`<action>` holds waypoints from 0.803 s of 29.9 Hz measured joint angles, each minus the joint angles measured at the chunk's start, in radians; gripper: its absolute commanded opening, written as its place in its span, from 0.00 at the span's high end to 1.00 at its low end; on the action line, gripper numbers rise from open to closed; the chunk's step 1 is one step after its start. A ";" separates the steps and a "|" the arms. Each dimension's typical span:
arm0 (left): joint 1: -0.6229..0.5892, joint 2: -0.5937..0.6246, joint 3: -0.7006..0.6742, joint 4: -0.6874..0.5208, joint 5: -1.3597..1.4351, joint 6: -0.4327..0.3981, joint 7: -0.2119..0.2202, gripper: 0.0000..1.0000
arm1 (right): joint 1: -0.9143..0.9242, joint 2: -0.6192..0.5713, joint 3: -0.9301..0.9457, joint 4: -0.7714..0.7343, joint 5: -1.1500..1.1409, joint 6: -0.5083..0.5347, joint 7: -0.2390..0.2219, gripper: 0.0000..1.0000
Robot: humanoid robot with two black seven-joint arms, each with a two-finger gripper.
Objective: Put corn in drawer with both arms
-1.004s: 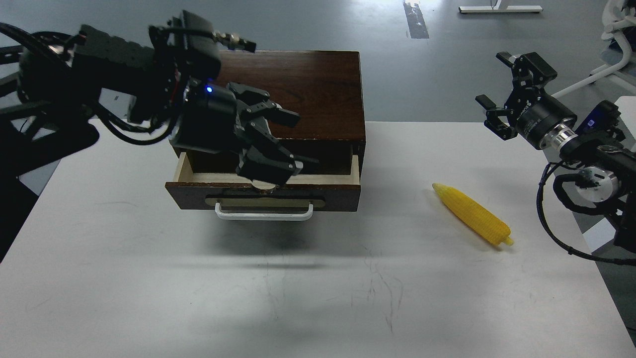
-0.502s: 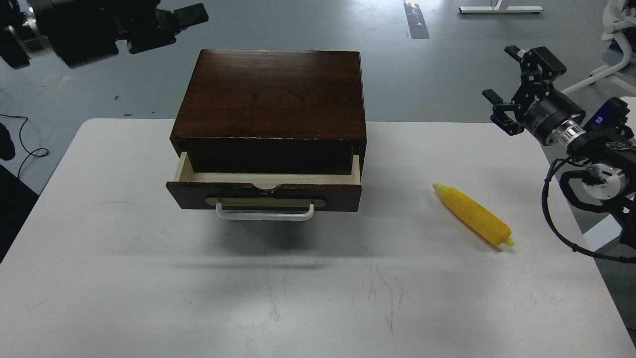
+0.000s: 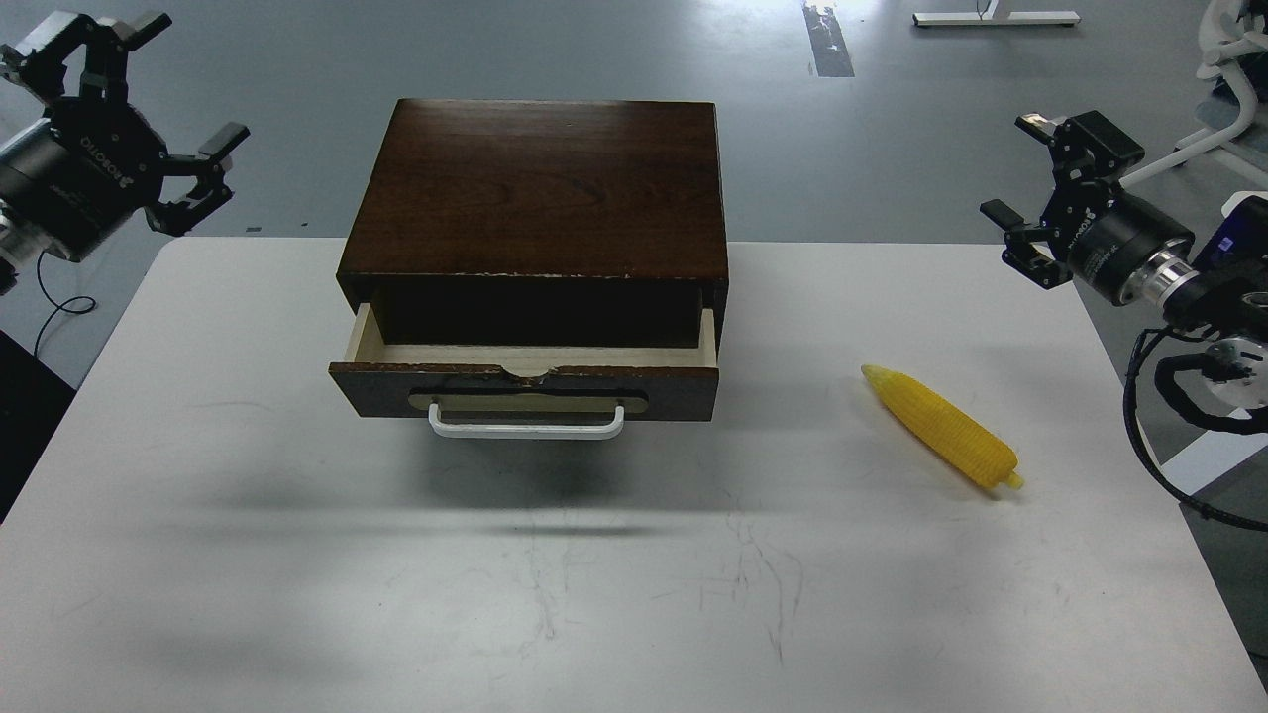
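One corn [image 3: 941, 426] lies right of one part-open drawer [image 3: 525, 381] on the white table [image 3: 297, 555], with the left gripper [image 3: 129, 89] and right gripper [image 3: 1040, 188] both spread, holding nothing.

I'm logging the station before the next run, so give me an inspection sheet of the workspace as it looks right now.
Surface: white table, faint scuff marks toward the front.
Drawer: the drawer of the dark wooden box is pulled partly out; nothing seen in the part of its pale inside that shows.
Corn: corn lies on the table to the right of the box, untouched.
Clutter: nothing seen.
Grippers: left gripper open, raised at the table's far left corner; right gripper open, raised at the right edge; both hold nothing.
Cables: black cable loops hang from the right arm.
Surroundings: grey floor, white frame legs at the far right.
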 measured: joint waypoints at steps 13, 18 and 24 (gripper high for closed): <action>0.027 -0.059 -0.099 0.003 -0.002 -0.001 0.000 0.01 | 0.183 -0.156 -0.011 0.199 -0.798 0.000 0.000 0.00; 0.029 -0.060 -0.106 0.003 -0.005 -0.001 0.000 0.01 | 0.195 -0.126 -0.054 0.218 -1.098 0.000 0.000 0.00; 0.029 -0.056 -0.113 0.003 -0.024 -0.001 0.000 0.01 | 0.225 -0.100 -0.213 0.221 -1.335 0.000 0.000 0.00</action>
